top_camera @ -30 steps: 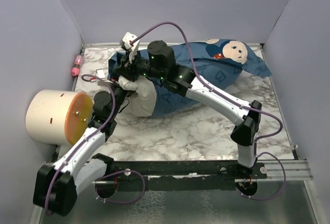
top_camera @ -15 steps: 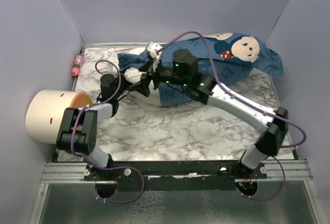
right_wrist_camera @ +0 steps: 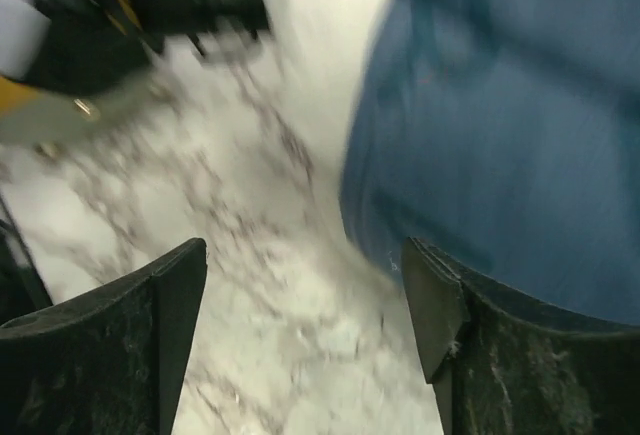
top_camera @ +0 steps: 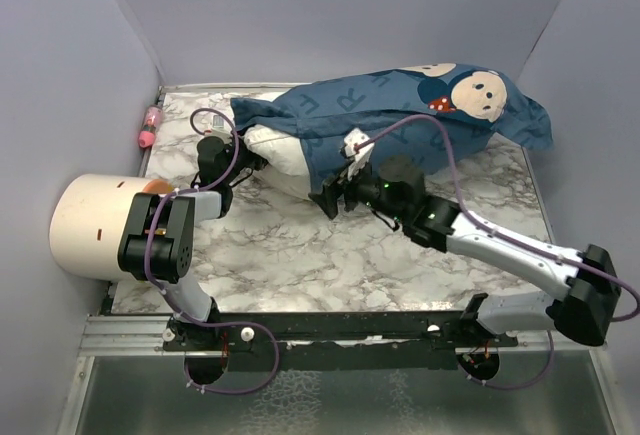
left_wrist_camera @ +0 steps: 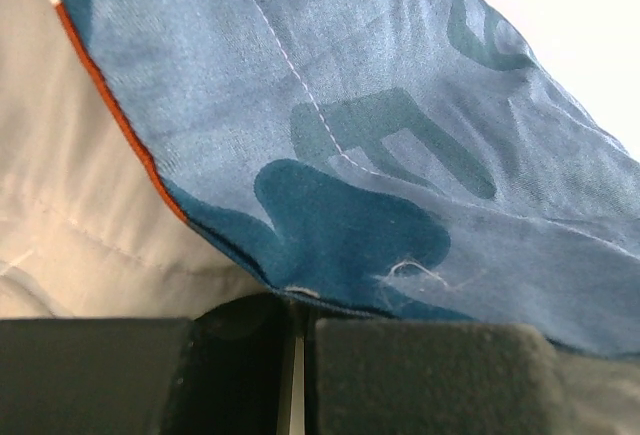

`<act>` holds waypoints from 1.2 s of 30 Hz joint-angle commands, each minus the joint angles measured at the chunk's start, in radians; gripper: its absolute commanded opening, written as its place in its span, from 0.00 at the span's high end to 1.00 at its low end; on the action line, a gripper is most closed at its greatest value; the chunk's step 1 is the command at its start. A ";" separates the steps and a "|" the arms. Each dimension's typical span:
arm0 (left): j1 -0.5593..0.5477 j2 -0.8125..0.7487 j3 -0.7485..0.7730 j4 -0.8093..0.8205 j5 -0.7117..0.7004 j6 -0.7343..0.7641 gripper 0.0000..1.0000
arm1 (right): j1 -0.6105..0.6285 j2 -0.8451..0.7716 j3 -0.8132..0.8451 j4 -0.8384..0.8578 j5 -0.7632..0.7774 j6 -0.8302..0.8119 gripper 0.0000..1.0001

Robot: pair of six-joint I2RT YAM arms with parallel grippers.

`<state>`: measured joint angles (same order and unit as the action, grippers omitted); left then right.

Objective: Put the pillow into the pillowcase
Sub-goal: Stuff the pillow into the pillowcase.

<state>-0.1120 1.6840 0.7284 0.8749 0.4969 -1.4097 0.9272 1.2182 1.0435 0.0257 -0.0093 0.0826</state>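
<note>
Your L pincer (left_wrist_camera: pixel 297 345) pinches the pillowcase (top_camera: pixel 400 120) hem; R pincer (right_wrist_camera: pixel 303 285), spread, sits just near-side of the pillow (top_camera: pixel 280 155), whose bare end pokes out leftward.

White links (top_camera: pixel 505 247) and black joints (top_camera: pixel 590 300) are fitted; purple cables (top_camera: pixel 452 170) are looped alongside. The right gripper (right_wrist_camera: pixel 300 305) is fitted with black fingers (right_wrist_camera: pixel 110 355).

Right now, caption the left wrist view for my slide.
Left gripper pinches the pillowcase hem, white pillow showing alongside.

Faintly shiny woven cloth of the pillowcase (left_wrist_camera: pixel 400 105), matt stitched fabric of the pillow (left_wrist_camera: pixel 60 205), smooth marble-patterned table (top_camera: pixel 330 255)
</note>
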 commanded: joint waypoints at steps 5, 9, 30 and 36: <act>-0.008 -0.013 -0.016 -0.094 0.023 0.078 1.00 | 0.049 0.192 -0.158 0.200 0.407 0.218 0.23; -0.015 -0.028 -0.020 -0.107 0.022 0.099 1.00 | 0.075 0.263 -0.193 0.417 0.664 0.218 0.25; -0.255 -0.290 0.131 -0.605 0.029 0.504 1.00 | 0.076 -0.041 0.119 0.079 0.322 -0.149 0.99; -0.431 -0.271 0.079 -0.543 -0.013 0.434 1.00 | 0.076 0.060 0.265 -0.094 0.318 -0.144 0.99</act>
<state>-0.4110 1.3762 0.8478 0.3725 0.4595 -1.0050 0.9611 1.2392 1.2175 -0.0849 0.5022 -0.0616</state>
